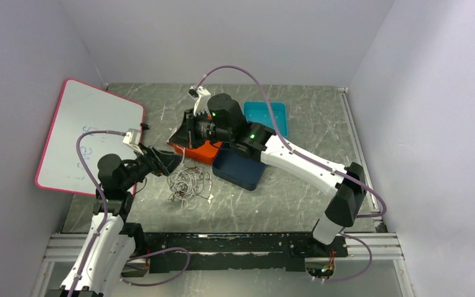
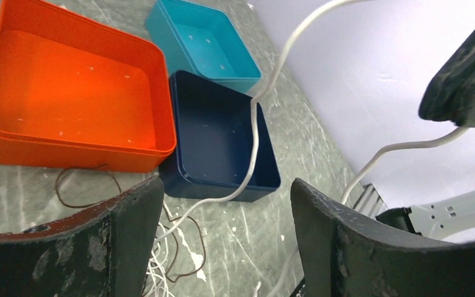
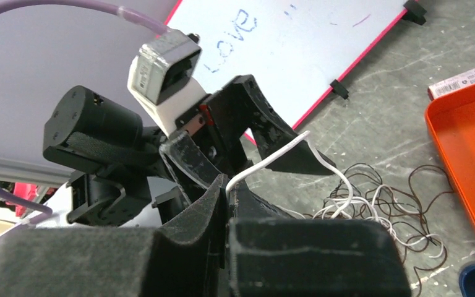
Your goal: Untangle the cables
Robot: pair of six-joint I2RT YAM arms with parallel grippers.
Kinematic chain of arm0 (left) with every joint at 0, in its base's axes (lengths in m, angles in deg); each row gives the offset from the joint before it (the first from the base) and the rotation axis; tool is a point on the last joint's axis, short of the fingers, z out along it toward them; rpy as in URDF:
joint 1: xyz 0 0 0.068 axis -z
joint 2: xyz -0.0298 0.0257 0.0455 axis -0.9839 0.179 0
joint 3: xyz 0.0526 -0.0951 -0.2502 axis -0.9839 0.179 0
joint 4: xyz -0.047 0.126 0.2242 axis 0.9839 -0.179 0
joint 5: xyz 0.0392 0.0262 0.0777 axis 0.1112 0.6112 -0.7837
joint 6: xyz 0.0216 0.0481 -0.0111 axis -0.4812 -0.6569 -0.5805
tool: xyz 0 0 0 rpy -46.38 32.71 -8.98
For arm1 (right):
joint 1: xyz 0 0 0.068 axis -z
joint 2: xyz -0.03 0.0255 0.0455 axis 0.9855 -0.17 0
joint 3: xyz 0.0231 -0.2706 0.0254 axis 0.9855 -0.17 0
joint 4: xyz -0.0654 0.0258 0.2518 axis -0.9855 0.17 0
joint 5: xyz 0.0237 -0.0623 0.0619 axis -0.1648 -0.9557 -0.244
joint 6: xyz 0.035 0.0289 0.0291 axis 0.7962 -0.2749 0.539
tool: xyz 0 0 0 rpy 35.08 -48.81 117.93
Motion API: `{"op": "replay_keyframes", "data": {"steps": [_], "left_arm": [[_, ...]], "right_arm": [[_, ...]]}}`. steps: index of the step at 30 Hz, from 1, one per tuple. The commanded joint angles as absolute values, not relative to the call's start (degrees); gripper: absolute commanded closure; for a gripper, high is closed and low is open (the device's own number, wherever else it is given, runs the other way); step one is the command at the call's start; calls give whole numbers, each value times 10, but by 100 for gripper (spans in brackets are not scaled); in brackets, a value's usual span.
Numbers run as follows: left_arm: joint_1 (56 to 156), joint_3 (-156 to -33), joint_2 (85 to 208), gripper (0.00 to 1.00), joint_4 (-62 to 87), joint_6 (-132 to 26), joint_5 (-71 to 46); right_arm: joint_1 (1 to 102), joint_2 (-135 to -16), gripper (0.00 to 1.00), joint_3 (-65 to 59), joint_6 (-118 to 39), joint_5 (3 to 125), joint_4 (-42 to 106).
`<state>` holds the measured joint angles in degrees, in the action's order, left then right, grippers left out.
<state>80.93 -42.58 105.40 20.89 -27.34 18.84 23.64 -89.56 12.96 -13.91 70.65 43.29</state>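
Observation:
The cables (image 1: 188, 184) lie in a loose tangle of white and dark loops on the table in front of the orange tray (image 1: 199, 151). My right gripper (image 3: 227, 183) is shut on one white cable (image 3: 267, 157), which rises from its jaws and drops back to the tangle (image 3: 377, 207). It hangs over the tray's left end (image 1: 185, 141). My left gripper (image 2: 226, 216) is open just left of the tangle (image 1: 174, 164). The lifted white cable (image 2: 255, 148) runs through the gap between its fingers without touching either.
Beside the orange tray (image 2: 68, 93) stand a navy tray (image 2: 222, 136) and a teal tray (image 2: 201, 40). A pink-edged whiteboard (image 1: 86, 136) leans at the left wall. A small pink box (image 3: 464, 79) lies by the orange tray. Walls close the sides and back.

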Motion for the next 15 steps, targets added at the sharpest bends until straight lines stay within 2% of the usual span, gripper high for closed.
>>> {"op": "replay_keyframes", "data": {"steps": [1, 6, 15], "left_arm": [[846, -431, 1072, 21, 244, -287, 167], [891, -432, 1099, 27, 244, -308, 117], [915, -411, 1166, 48, 271, -302, 111]], "right_arm": [[238, -892, 100, 140, -134, 738, 403], [237, -886, 100, 129, -125, 741, 391], [238, -830, 100, 88, -107, 701, 334]]}}
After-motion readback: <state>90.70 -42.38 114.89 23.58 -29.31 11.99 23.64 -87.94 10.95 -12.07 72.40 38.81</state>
